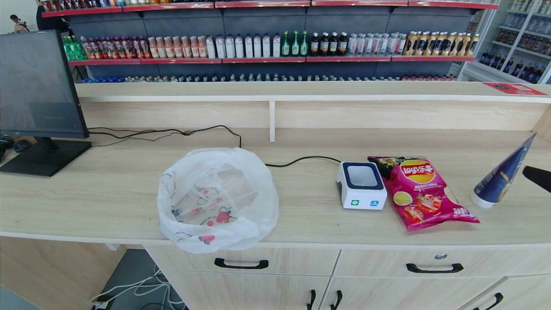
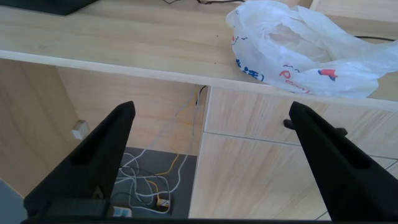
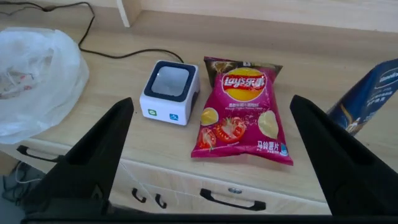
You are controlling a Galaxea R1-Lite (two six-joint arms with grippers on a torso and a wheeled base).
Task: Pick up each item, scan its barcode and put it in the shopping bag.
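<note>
The right end effector (image 3: 211, 102) was spread apart and needed to pinch the chip bag (image 1: 424, 193) beside the scanner (image 1: 360, 184) softly.

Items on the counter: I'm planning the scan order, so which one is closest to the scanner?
The pink chips bag, lying flat right beside the scanner. The blue tube stands on its cap farther to the right, beyond the chips.

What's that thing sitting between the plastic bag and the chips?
The scanner sits there, a small white box with a dark top, close beside the chips and apart from the bag. The head view shows it.
</note>
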